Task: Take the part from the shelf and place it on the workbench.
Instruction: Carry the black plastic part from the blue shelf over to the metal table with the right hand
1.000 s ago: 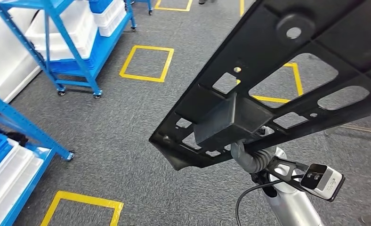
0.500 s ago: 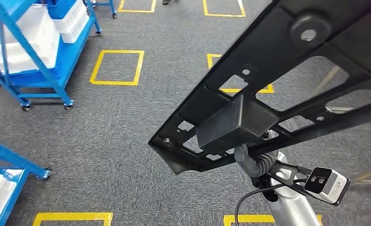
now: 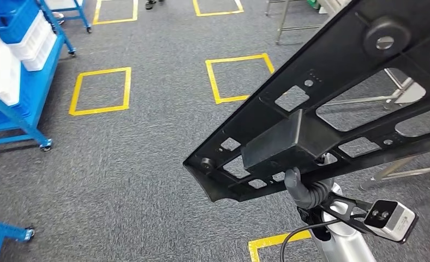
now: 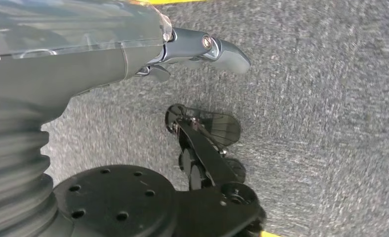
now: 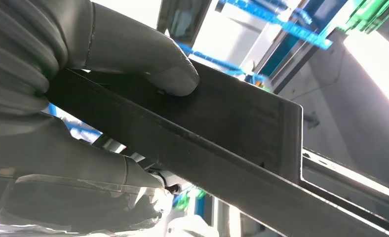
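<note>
Part (image 3: 333,109), a long black plastic panel with cut-out windows and a boxy block on its underside, is off the shelf and rides high in the air on the right of the head view, slanting from the near middle up toward the far right. It is carried by the right hand (image 5: 84,98), which grips it from beneath: in the right wrist view the thick grey thumb (image 5: 148,64) presses flat on one face of a dark flange while the rest of the hand closes on the other side, so the flange is clamped between them. Holding it from below near the block probably keeps the weight close over the wrist and stops the long panel from tipping.

The left hand (image 4: 202,49) hangs low at the robot's side above the grey carpet (image 3: 136,164), holding nothing; its fingers look loosely extended rather than curled, though little of them can be seen.

On the far left stands a blue wheeled shelf cart (image 3: 22,93) with white bins, well apart from the panel. Yellow taped squares (image 3: 101,90) mark the carpet. Thin metal legs (image 3: 281,22), perhaps of a table, stand at the far right; whether that is the workbench I cannot tell.

By my reading the pick is done and the carry is in hand; setting the panel down remains.
</note>
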